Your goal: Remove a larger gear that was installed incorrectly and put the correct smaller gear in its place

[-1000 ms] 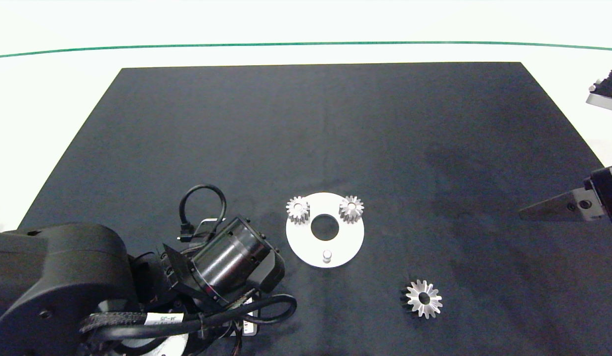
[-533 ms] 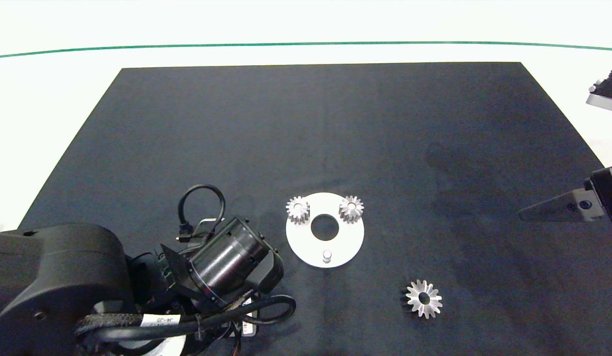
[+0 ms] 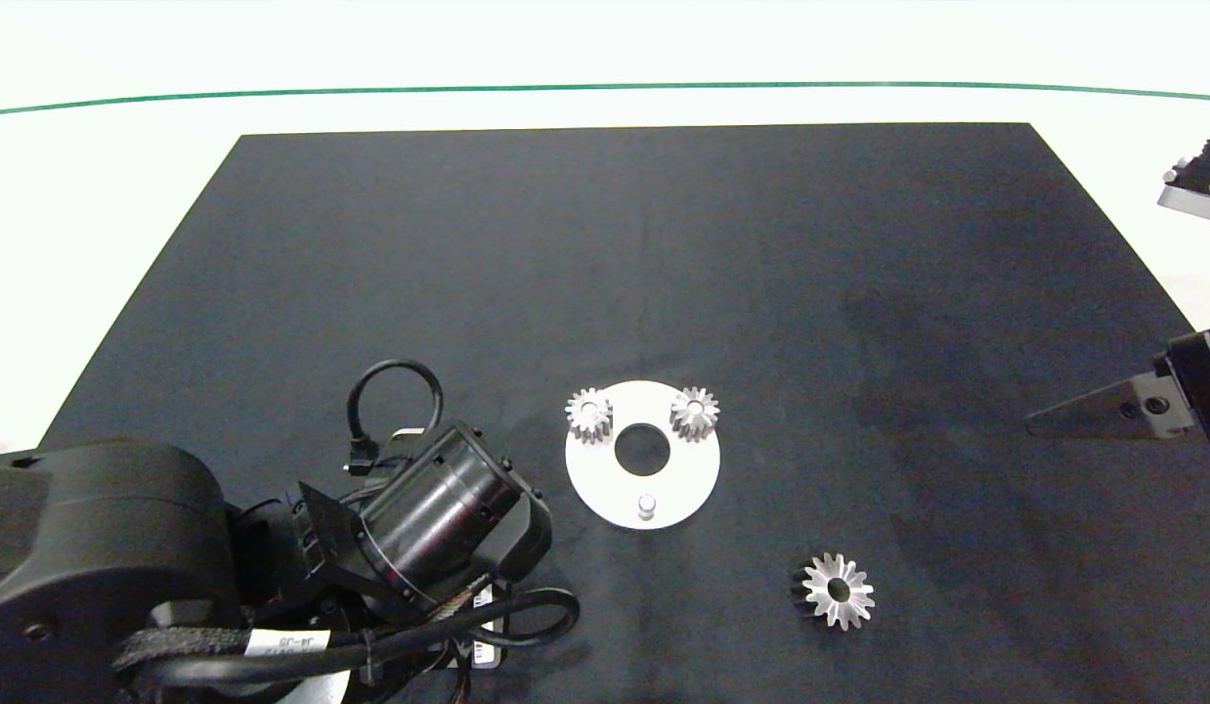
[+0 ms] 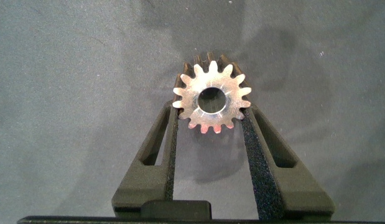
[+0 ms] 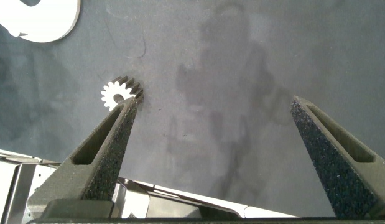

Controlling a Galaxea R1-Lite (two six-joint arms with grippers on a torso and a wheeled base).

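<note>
In the left wrist view my left gripper (image 4: 211, 113) is shut on the smaller gear (image 4: 211, 99), a blunt-toothed silver gear pinched on both sides above the mat. From the head view the left arm (image 3: 439, 518) covers that gripper and gear at the near left. The white round plate (image 3: 683, 469) carries two small gears (image 3: 589, 413) (image 3: 694, 411) and a bare peg (image 3: 646, 505). The larger gear (image 3: 837, 591), star-toothed, lies flat on the mat to the near right of the plate; it also shows as the larger gear (image 5: 120, 93) in the right wrist view. My right gripper (image 5: 212, 102) hangs open at the right edge.
A black mat (image 3: 625, 254) covers the white table, with a green line (image 3: 566, 87) beyond its far edge. Part of my right arm's wrist shows at the far right, off the mat. The plate's edge (image 5: 37, 18) shows in the right wrist view.
My left arm has risen a little. The right gripper, plate and gears on the mat have not moved.
</note>
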